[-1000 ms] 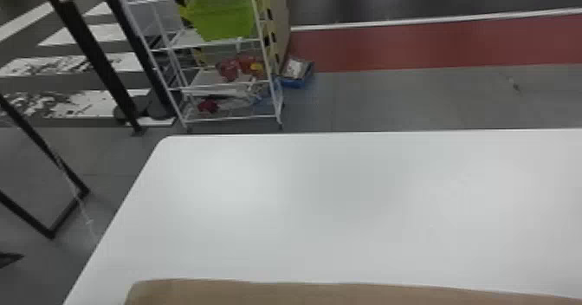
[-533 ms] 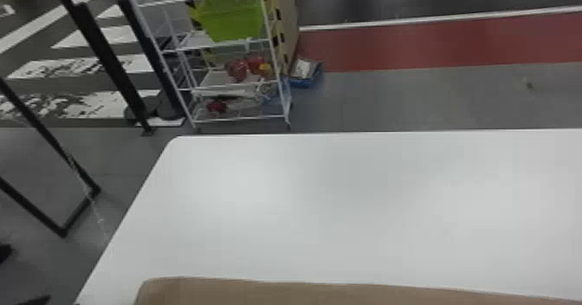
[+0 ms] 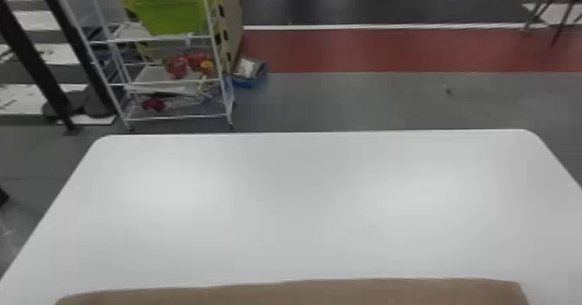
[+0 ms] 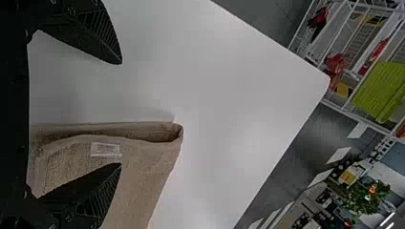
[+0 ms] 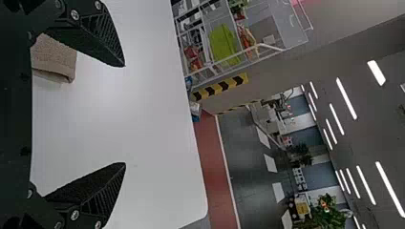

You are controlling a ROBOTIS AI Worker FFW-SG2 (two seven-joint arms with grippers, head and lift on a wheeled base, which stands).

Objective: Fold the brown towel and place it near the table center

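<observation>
Mostly cropped brown towel: six o'clock on the bench, head view; near part cut off.
Left hand: fingers apart, one hiding some towel.
Right hand: fingers spread, one partly covering the towel.
Tag: left wrist view, print illegible, near a folded edge.
Rack: beyond the bench, eleven o'clock, head view.

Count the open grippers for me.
2: the left gripper, by an edge of the brown towel, and the right gripper, over the white table.
</observation>
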